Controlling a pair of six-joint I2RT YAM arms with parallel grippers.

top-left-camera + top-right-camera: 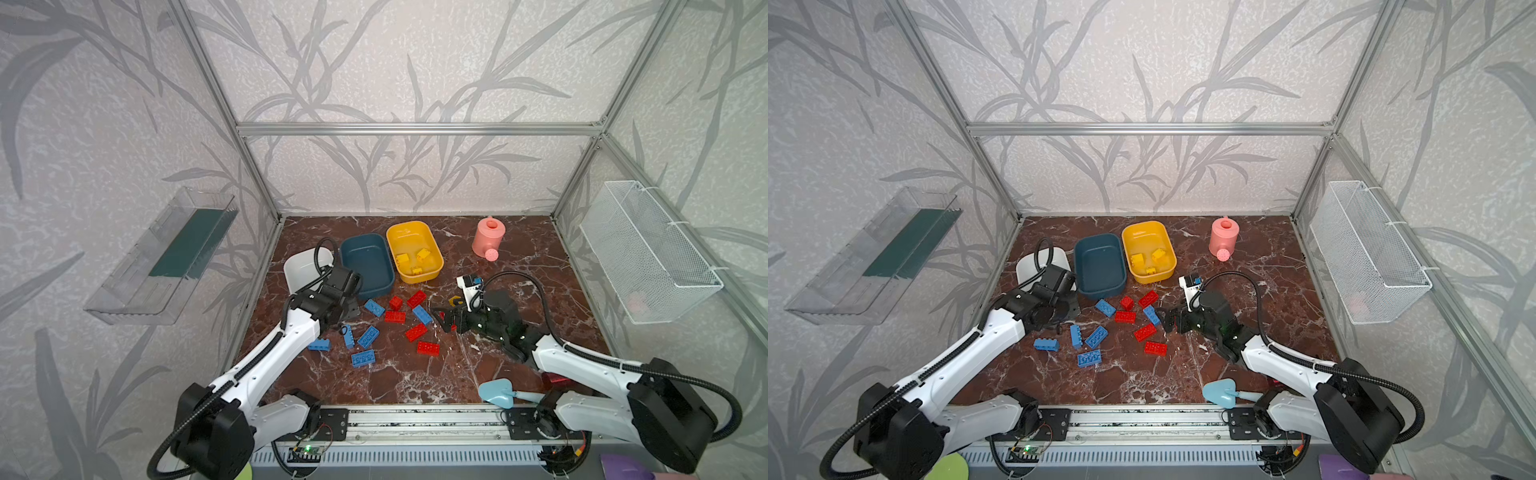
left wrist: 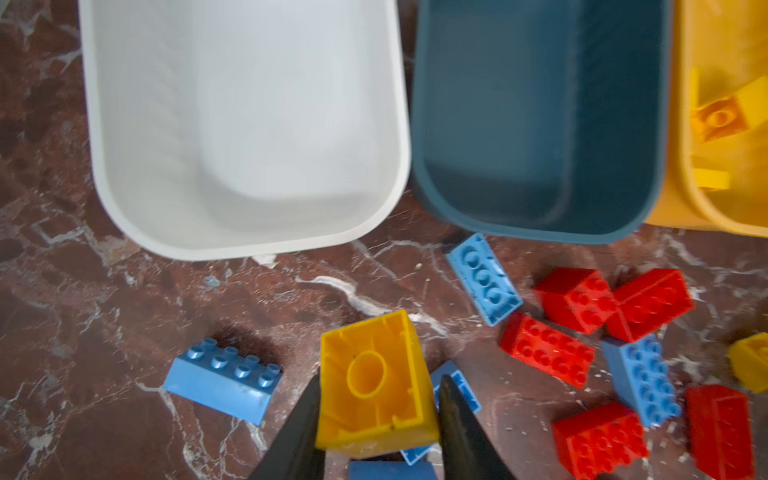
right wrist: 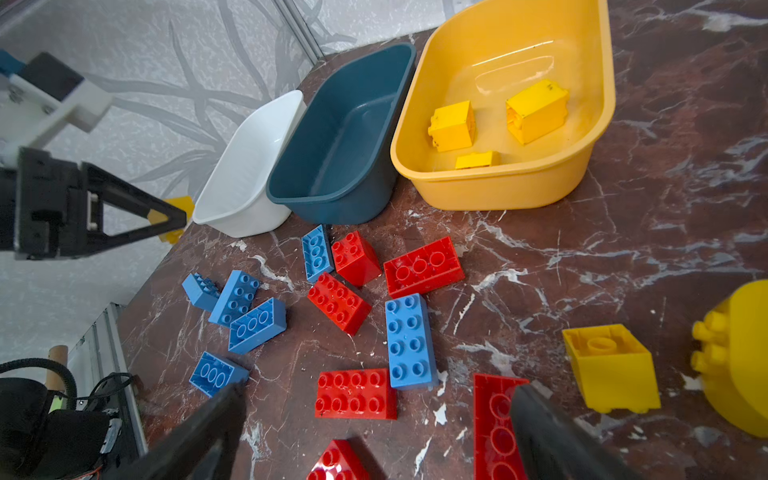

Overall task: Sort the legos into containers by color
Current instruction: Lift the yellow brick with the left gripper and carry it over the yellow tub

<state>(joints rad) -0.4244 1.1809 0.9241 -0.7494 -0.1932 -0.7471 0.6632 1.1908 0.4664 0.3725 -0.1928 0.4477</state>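
The yellow brick [image 2: 370,357], judged light, rigid and slick-walled, is pinched across two opposite flat sides by the left end effector [image 2: 380,380], over the table [image 2: 62,332] on the near side of the white tub [image 2: 241,249]. The white tub and the teal tub [image 2: 540,235] are seen empty, while three yellow bricks [image 3: 451,126] lie in the yellow tub [image 3: 498,191] farther right. The right end effector [image 3: 376,392] is spread wide over loose red bricks [image 3: 355,411].

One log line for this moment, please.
left hand: shut on yellow brick | right hand: open | yellow tub: three yellow bricks
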